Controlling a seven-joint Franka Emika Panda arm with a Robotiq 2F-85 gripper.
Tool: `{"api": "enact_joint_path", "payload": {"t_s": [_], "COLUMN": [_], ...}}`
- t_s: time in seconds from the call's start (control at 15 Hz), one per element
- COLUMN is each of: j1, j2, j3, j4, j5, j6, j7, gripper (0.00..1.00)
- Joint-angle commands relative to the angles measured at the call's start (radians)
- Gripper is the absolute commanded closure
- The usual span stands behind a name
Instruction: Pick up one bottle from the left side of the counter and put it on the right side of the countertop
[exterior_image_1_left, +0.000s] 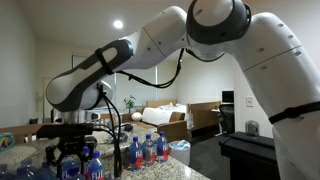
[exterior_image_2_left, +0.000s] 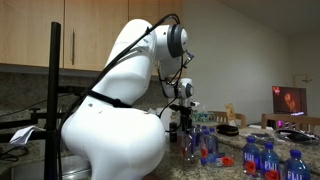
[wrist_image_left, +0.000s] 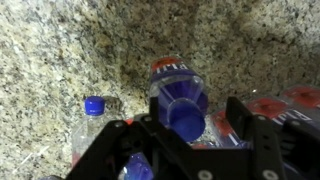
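In the wrist view a clear bottle with a blue cap and blue-red label stands on the speckled counter, between my gripper's fingers. The fingers sit apart on either side of it, with a gap on the right, so the gripper is open. Another alike bottle lies on its side to the left, and red-labelled ones stand to the right. In both exterior views the gripper hangs low among a cluster of bottles on the counter.
More bottles stand in a group further along the counter. A black camera stand rises beside the arm. Wooden cabinets hang above. A dark cabinet stands beyond the counter's end.
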Motion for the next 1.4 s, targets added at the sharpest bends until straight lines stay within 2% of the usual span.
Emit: {"api": "enact_joint_path", "payload": {"t_s": [0.0,0.07,0.13,0.2,0.27,0.4,0.47,0.93,1.33], "j1": [0.012,0.012,0.012,0.01,0.01,0.01,0.01,0.009,0.009], "j2": [0.023,0.028,0.033,0.038,0.041,0.046,0.049,0.002,-0.159], "j3": [-0.024,-0.028,-0.03,-0.029,-0.03,-0.029,-0.029,-0.026,-0.013], "j4": [0.039,0.046,0.053,0.061,0.069,0.08,0.086,0.054,-0.021], "j5": [0.004,0.002,0.003,0.007,0.006,0.008,0.008,-0.002,-0.051], "j6": [-0.066,-0.075,-0.085,-0.093,-0.1,-0.108,-0.114,-0.133,-0.222], "j7": [0.041,0.043,0.039,0.03,0.026,0.019,0.015,-0.012,-0.135], "gripper": [0.61,0.66,0.56,0.57,0.81,0.83,0.9,0.88,0.88]}}
